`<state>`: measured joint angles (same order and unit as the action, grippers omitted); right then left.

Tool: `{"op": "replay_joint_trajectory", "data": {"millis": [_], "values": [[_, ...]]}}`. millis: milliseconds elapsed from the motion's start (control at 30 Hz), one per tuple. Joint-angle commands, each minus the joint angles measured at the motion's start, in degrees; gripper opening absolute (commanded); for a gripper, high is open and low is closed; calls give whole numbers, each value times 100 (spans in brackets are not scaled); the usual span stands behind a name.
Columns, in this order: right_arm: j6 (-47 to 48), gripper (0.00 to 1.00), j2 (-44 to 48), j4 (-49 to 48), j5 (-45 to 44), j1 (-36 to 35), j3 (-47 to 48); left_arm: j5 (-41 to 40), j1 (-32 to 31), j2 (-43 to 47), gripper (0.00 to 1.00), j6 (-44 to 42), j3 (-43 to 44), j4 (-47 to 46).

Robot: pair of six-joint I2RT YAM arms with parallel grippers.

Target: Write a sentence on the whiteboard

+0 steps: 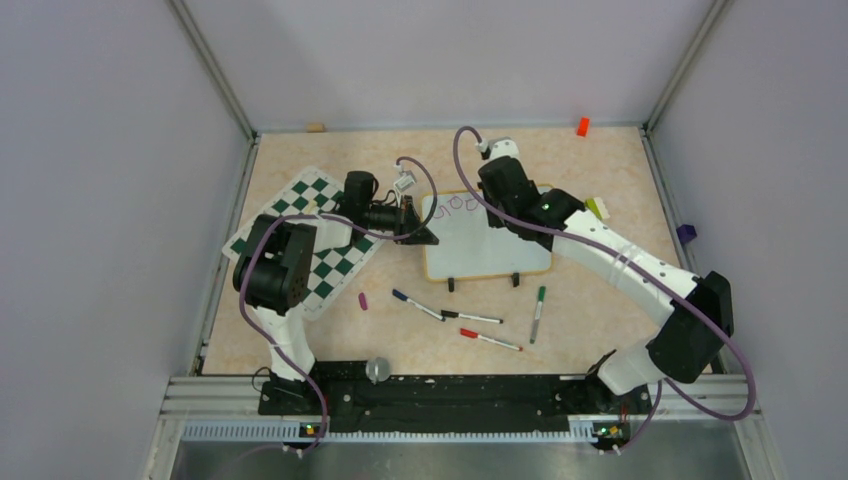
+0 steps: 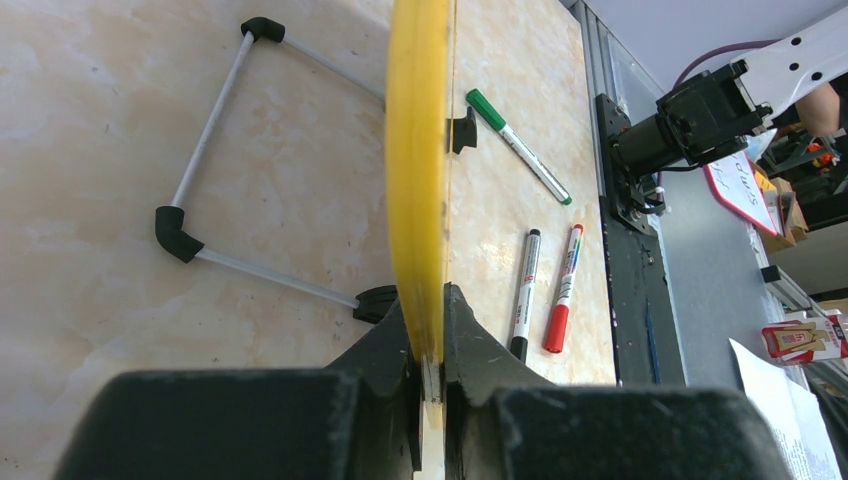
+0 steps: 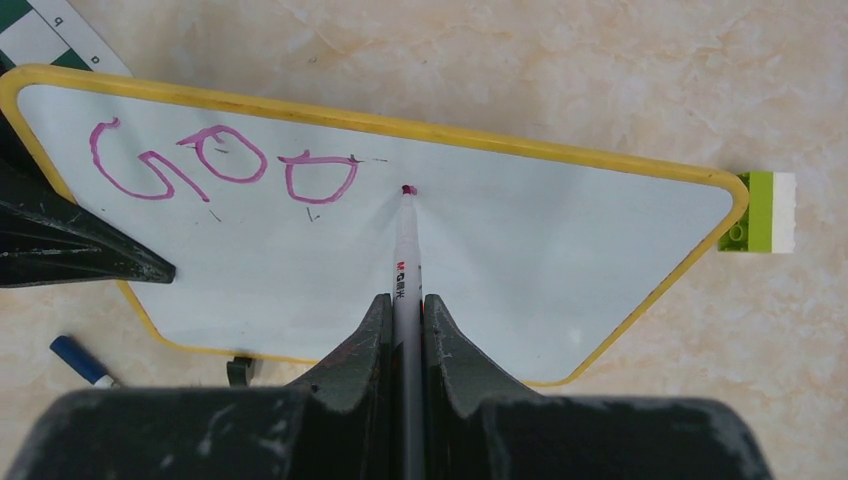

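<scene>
The whiteboard (image 1: 487, 240) (image 3: 500, 260), white with a yellow frame (image 2: 417, 150), stands propped at a slant at the table's middle. Purple letters "GOO" (image 3: 215, 160) (image 1: 458, 207) stand along its far edge, the start of the sentence. My left gripper (image 1: 418, 232) (image 2: 430, 345) is shut on the board's left edge. My right gripper (image 1: 497, 205) (image 3: 405, 305) is shut on a white marker (image 3: 404, 250), whose purple tip (image 3: 407, 189) rests on the board just right of the last letter.
A green-and-white chessboard mat (image 1: 310, 235) lies left of the board. Several markers (image 1: 470, 318) and a purple cap (image 1: 363, 300) lie near the front. A green block (image 3: 760, 212) sits by the board's right corner, an orange piece (image 1: 582, 126) at the back.
</scene>
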<state>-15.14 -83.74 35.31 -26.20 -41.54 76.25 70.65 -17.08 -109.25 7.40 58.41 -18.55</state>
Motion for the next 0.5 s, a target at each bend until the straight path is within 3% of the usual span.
{"op": "replay_joint_trajectory", "data": {"millis": [0,467], "values": [[32,0,-54,-266,180,69,268,-106,-129,2,0,-408,-14,246],[-41,0,113,-115,444,73,-89,-105,-127,9,0,-408,-14,246]]}}
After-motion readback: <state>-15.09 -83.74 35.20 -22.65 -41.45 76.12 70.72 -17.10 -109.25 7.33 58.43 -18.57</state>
